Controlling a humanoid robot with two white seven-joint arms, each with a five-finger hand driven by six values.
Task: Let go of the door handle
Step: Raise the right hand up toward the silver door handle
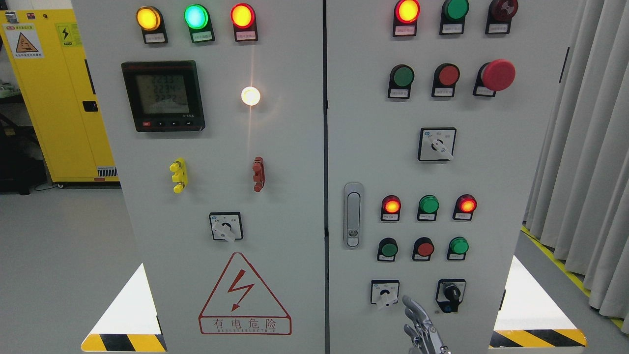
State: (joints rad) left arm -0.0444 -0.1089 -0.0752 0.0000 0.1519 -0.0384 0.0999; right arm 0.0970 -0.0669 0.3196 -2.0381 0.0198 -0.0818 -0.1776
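A metal hand (421, 327) rises from the bottom edge, right of the middle. Which arm it belongs to cannot be told, since no arm shows. Its fingers (412, 306) point upward and slightly left, loosely extended, gripping nothing, and they lie in front of the right door (491, 162) between a white rotary switch (385, 293) and a black one (450, 295). The door handle (353, 215), a grey upright latch with a keyhole at its foot, sits higher up near that door's left edge, well apart from the hand.

On the left door (285, 196) a red triangle (244, 294) with a lightning bolt carries the words 有电危险. A black meter (162, 96) shows three rows of digits, too faint to read surely. Small labels under the lamps and buttons are illegible.

The cabinet is pale grey, with lit amber, green and red lamps (195, 17) along the top. Behind it stand a yellow cabinet (54, 98) bearing hazard stickers at left, grey curtains (589, 147) at right, and a grey floor (59, 255) with yellow-black striping.
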